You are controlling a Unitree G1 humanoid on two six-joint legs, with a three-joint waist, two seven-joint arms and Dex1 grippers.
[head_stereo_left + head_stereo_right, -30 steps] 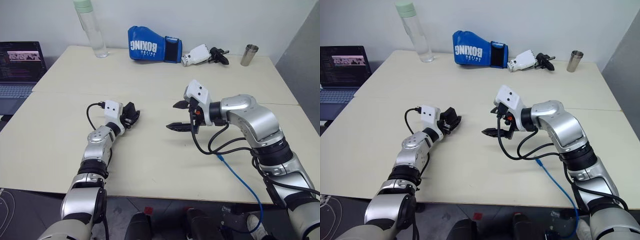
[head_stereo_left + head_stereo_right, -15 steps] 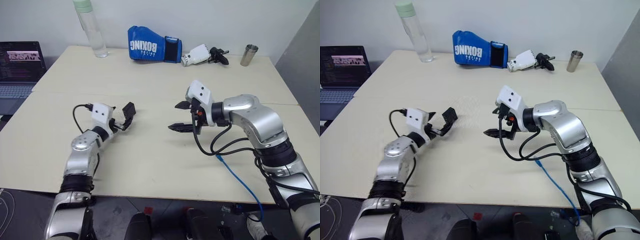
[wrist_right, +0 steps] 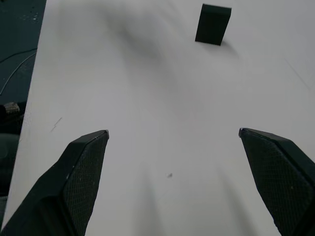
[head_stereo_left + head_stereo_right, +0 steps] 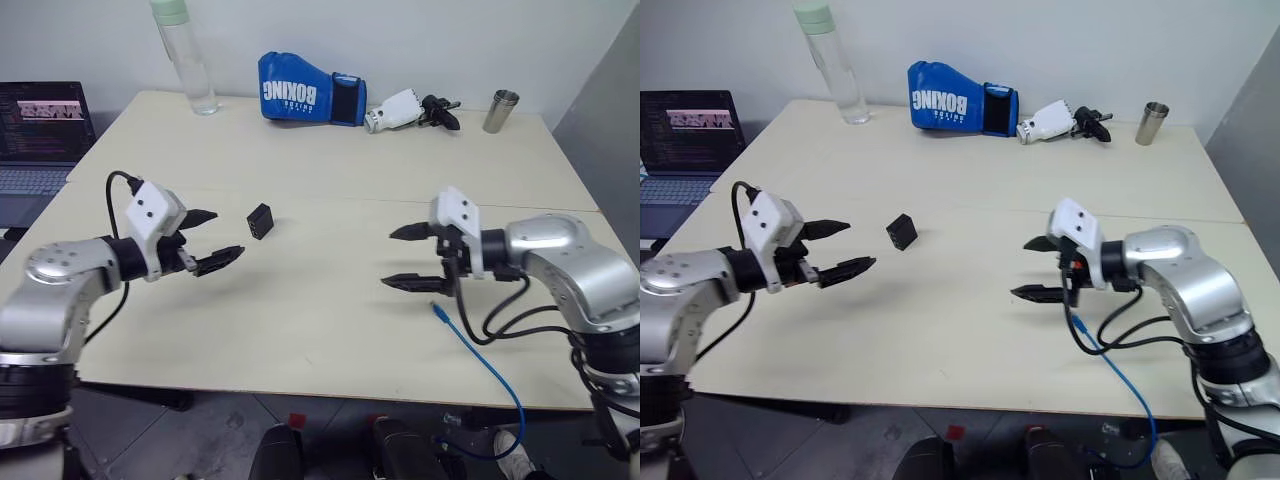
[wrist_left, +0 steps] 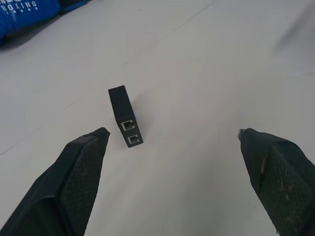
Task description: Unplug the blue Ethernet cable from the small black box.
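Observation:
The small black box [image 4: 260, 221] stands on edge on the cream table [image 4: 300, 320], alone, with two empty sockets facing my left wrist view [image 5: 129, 132]. The blue Ethernet cable [image 4: 480, 360] lies apart from it, its plug end [image 4: 436, 311] on the table near the front edge, the cord trailing off the table down to the floor. My left gripper [image 4: 213, 238] hovers open to the left of the box, holding nothing. My right gripper [image 4: 406, 257] hovers open above the table right of centre, just behind the cable's plug, also holding nothing. The box [image 3: 212, 24] shows far ahead in the right wrist view.
Along the back edge stand a clear water bottle [image 4: 182, 60], a blue boxing glove [image 4: 305, 90], a spare white and black gripper [image 4: 410, 108] and a metal cup [image 4: 499, 110]. A laptop [image 4: 40, 135] sits off the table at the left.
My left gripper let go of the black box, drew back to the left and rose; the box stays on the table. My right gripper moved right.

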